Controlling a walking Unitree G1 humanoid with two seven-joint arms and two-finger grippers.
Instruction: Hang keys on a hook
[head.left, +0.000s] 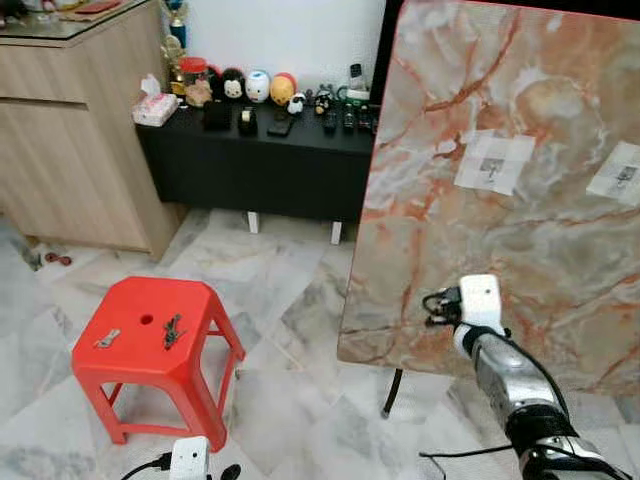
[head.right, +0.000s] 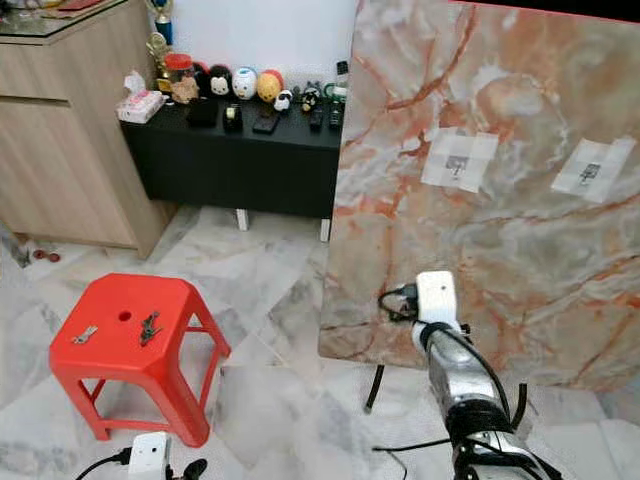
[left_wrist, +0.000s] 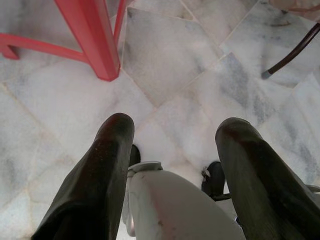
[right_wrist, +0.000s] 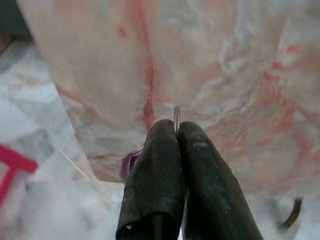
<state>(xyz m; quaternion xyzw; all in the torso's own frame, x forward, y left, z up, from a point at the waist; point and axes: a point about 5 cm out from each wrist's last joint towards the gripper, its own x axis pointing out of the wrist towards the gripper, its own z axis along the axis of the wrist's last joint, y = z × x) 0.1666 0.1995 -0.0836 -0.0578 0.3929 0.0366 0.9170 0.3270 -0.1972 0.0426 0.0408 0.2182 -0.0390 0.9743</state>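
The right gripper had its jaws pressed together on a thin metal ring — apparently the key ring — raised before the marble board, probably for hanging. The left gripper hung low with jaws wide apart, beside the red stool, whose surface carried more keys.

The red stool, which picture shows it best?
The left eye view: the whole red stool shows, with two small metal things on its seat. The right eye view shows the same, a bit further left. The left wrist view catches just its legs, the right wrist view a blurred red bit.
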